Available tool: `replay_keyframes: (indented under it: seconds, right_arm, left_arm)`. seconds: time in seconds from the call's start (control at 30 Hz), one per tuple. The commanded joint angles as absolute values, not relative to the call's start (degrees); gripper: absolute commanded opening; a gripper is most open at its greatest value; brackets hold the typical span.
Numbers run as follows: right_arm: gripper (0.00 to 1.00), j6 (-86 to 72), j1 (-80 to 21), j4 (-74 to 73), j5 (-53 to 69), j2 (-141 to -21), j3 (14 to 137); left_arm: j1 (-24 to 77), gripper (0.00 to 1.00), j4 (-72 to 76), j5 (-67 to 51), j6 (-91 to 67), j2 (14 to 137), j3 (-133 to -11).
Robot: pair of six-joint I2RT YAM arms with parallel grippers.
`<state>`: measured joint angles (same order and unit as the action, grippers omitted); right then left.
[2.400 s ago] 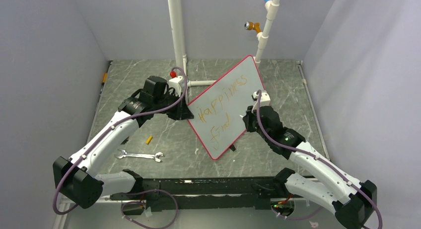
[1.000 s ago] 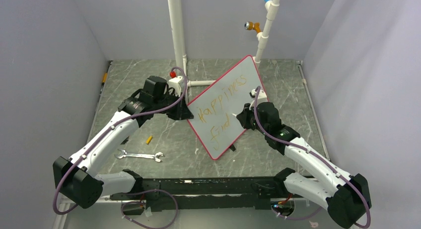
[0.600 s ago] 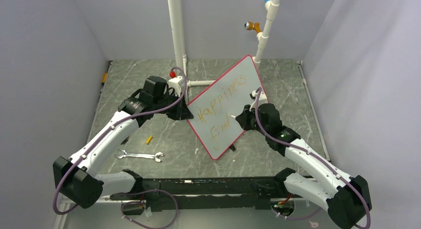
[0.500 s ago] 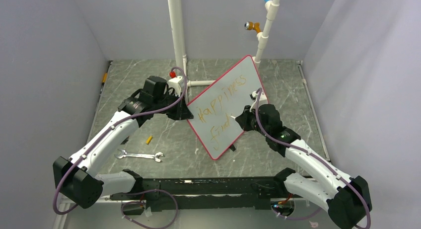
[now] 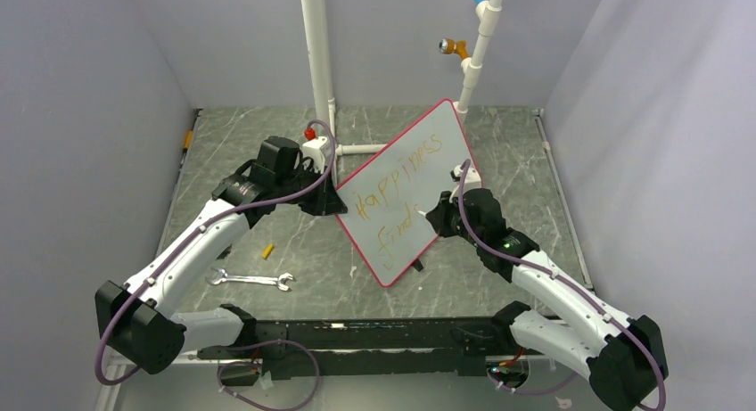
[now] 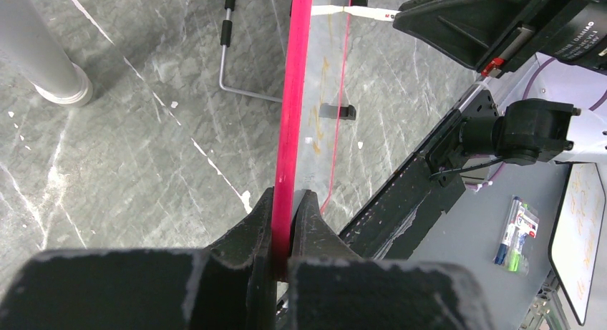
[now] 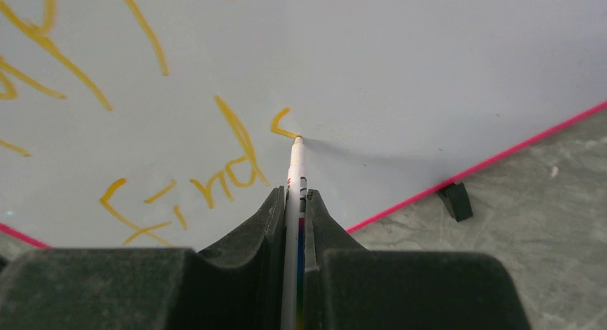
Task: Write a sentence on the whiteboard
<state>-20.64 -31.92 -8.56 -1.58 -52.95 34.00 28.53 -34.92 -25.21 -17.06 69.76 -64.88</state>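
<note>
Centre of the top view: whiteboard held at a slant over the grey worktop, 1 corner up toward the white pipe at the upper middle, the opposite corner low toward the bottom of the frame. Across its face, the sentence in orange-yellow, 2 lines: "Happiness" above "Find". At the board's left corner, left tool pinching the red frame, both fingers pressed tight against the edge in the left wrist view. At the board's right side, right tool clamped on a marker, white tip touching the surface at the end of a small curved stroke just right of "Find". Lower left of the top view: a wrench flat on the worktop, a small yellow piece just above it, both well apart from the board.
</note>
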Motion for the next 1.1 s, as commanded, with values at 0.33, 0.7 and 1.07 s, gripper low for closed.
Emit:
replay_keyframes:
  seconds: [0.33,0.7,1.07]
  right_arm:
    - [0.0,-21.3,-32.1,-11.8,-2.7,-52.6,33.8]
    - [0.0,-21.0,-32.2,-12.0,-0.3,-49.3,34.9]
    - [0.0,-21.0,-32.0,-14.4,-6.2,-45.4,37.4]
  left_arm:
    - [27.6,0.0,-39.1,-4.0,-1.4,71.5,-63.2]
    - [27.6,0.0,-39.0,-4.1,-1.3,71.3,-63.2]
    - [27.6,0.0,-39.0,-4.2,-1.4,71.2,-63.3]
